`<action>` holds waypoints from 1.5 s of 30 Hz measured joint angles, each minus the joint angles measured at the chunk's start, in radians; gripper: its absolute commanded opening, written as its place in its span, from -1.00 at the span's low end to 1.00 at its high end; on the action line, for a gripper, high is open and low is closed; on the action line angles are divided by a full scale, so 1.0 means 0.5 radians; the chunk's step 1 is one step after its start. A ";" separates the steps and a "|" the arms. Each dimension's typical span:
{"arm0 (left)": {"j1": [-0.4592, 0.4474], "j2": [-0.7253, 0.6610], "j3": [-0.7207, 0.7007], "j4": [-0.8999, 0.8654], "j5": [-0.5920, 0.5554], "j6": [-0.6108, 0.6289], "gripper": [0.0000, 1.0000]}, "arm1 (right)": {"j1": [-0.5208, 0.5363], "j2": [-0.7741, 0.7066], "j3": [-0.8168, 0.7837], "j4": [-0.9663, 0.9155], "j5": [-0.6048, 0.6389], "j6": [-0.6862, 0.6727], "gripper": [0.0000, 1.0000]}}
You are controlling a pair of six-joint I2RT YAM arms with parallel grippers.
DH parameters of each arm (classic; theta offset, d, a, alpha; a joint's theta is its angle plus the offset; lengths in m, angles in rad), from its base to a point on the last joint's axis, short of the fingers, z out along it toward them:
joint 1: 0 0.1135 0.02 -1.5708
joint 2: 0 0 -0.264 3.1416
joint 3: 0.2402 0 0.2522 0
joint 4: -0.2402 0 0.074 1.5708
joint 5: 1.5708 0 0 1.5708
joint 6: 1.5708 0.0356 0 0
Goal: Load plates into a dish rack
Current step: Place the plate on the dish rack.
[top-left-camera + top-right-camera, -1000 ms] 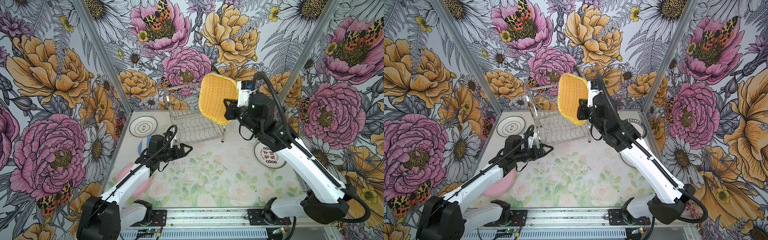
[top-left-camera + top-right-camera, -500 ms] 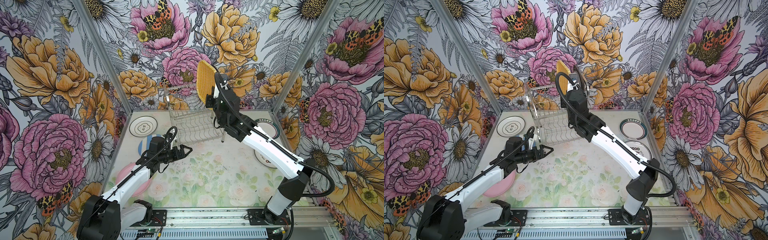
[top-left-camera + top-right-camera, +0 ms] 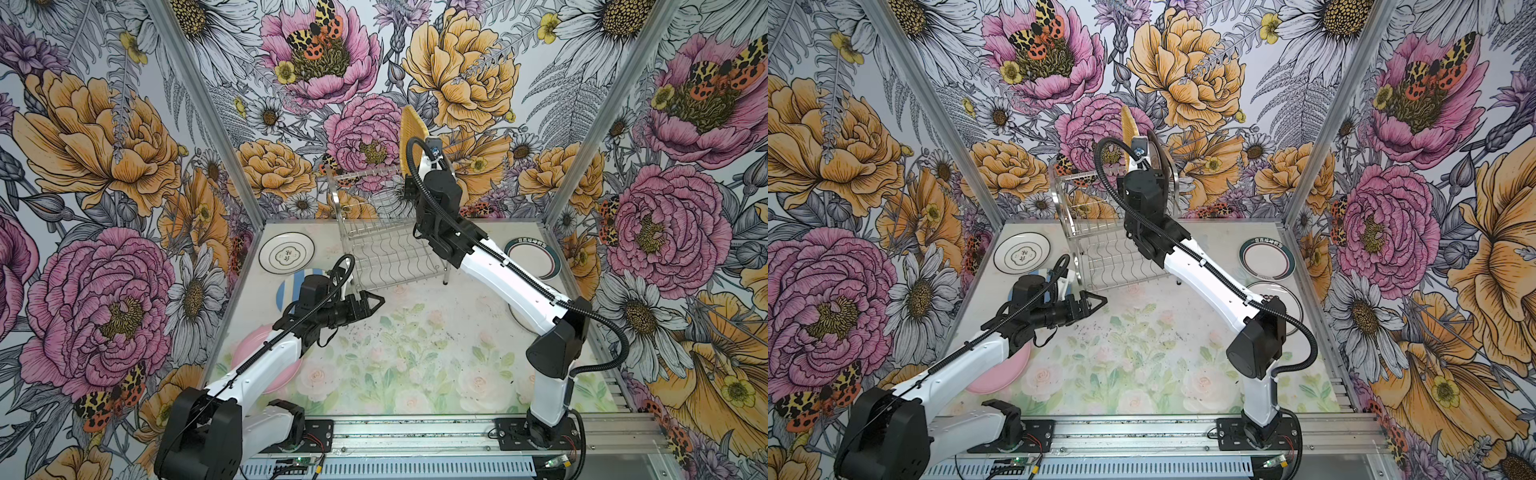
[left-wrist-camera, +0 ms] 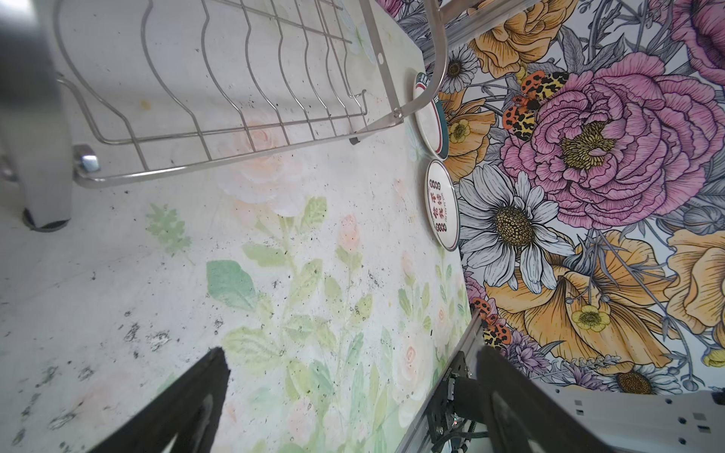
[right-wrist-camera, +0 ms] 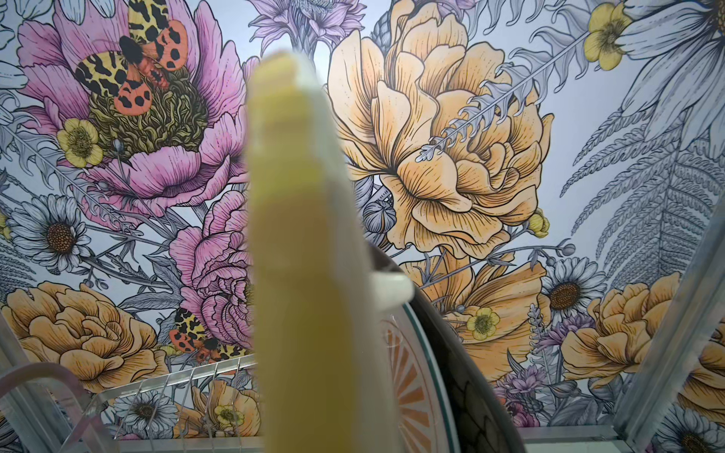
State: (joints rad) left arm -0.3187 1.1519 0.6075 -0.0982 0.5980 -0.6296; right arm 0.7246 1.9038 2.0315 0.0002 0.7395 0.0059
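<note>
Right end effector (image 3: 422, 146) is clamped on the yellow plate (image 3: 410, 124). In both top views it holds the plate upright and edge-on above the upper tier of the dish rack (image 3: 386, 253), toward the rack's right end. The left end effector (image 3: 374, 300) hovers low over the worktop (image 3: 415, 353) in front of the rack, jaws spread wide with nothing between them. Flat on the worktop lie a ringed white plate (image 3: 286, 252), a blue-striped plate (image 3: 284, 291) partly under the left arm, a pink plate (image 3: 249, 353) and a teal-rimmed plate (image 3: 536, 257); its rim lettering is too small to read. In a top view a dark plate (image 3: 1163, 162) stands in the rack just beside the yellow one.

The left wrist view shows the rack's wavy lower shelf (image 4: 235, 98) bare. Beyond it is a white plate with red characters (image 4: 442, 204), which cannot be read.

In the right wrist view the yellow plate is a blurred edge, with an orange sunburst plate (image 5: 412, 372) standing just beside it.
</note>
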 measured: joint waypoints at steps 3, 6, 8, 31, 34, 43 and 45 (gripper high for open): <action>0.000 0.021 0.000 0.012 0.000 -0.002 0.97 | -0.014 0.047 0.039 0.014 0.007 0.000 -1.00; 0.000 0.034 -0.001 0.027 0.000 -0.006 0.97 | -0.022 0.081 0.042 0.024 0.018 0.001 -1.00; 0.001 0.035 -0.001 0.028 0.000 -0.006 0.97 | -0.026 0.105 0.042 0.024 0.019 0.004 -1.00; 0.010 0.035 -0.043 0.050 0.000 -0.008 0.97 | -0.065 0.218 0.042 0.023 0.034 0.039 -1.00; 0.014 0.035 -0.053 0.051 0.000 -0.014 0.97 | -0.074 0.227 0.042 0.024 0.034 0.040 -1.00; 0.019 0.035 -0.072 0.058 0.001 -0.037 0.97 | -0.094 0.231 0.004 0.024 0.032 0.046 -1.00; 0.019 0.035 -0.072 0.059 0.001 -0.037 0.97 | -0.101 0.231 -0.020 0.022 0.029 0.047 -1.00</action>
State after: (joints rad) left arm -0.3092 1.1694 0.5716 -0.0689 0.5983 -0.6479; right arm 0.6743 2.0193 2.0216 0.0113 0.7540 0.0296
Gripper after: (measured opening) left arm 0.987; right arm 0.101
